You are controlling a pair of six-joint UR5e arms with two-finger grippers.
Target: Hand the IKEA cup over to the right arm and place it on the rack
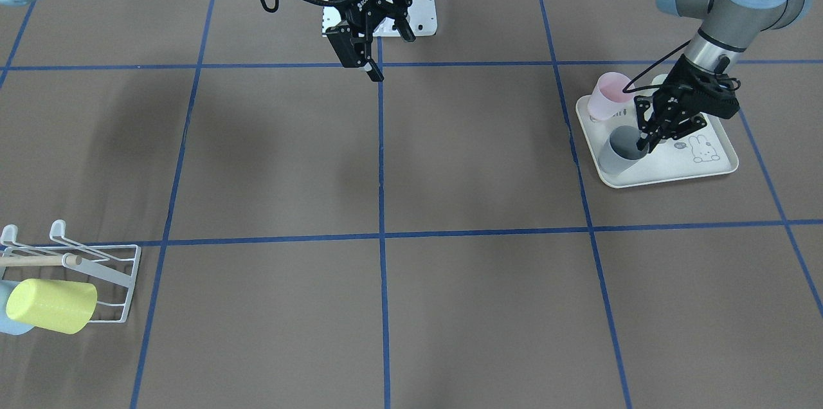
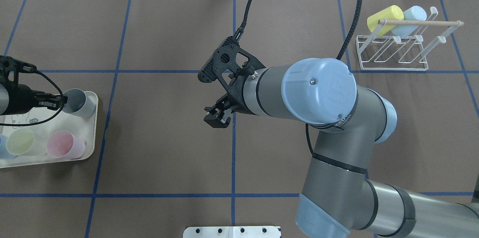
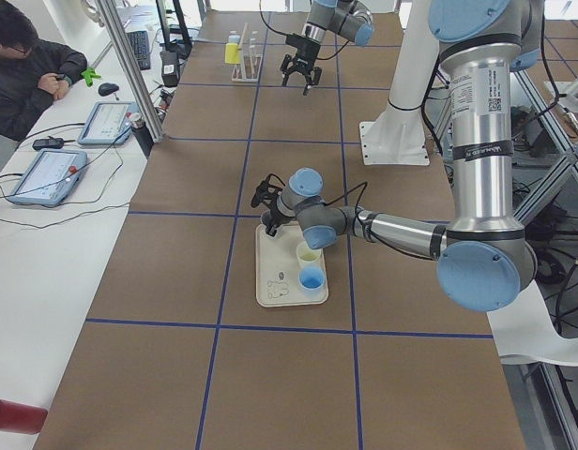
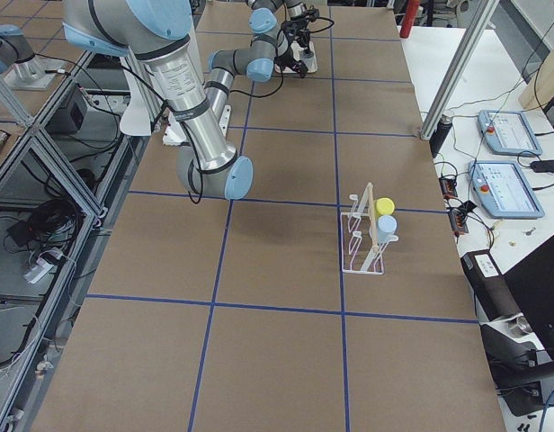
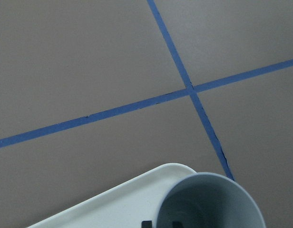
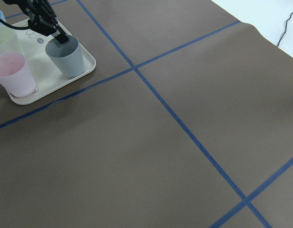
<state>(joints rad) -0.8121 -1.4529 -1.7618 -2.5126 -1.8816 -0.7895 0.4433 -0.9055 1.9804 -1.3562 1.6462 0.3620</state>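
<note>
One grey cup (image 1: 620, 152) stands upright, mouth up, in the far right corner of the tray (image 1: 694, 171) at the table's left; the left gripper (image 1: 646, 139) straddles its rim, one finger inside, but I cannot tell whether it pinches yet. Mid-table the right gripper (image 1: 389, 52) hangs spread and empty, well right of the cup; the rack (image 2: 393, 66) lies far right

6 cups (image 2: 76, 102), 1 tray (image 2: 95, 122), 1 rack (image 2: 393, 67)

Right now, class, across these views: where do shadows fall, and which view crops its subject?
Front-facing view: soft, blurred arm shadows on the table, no glare. Left wrist view: the grey cup is cut off by the bottom edge.
</note>
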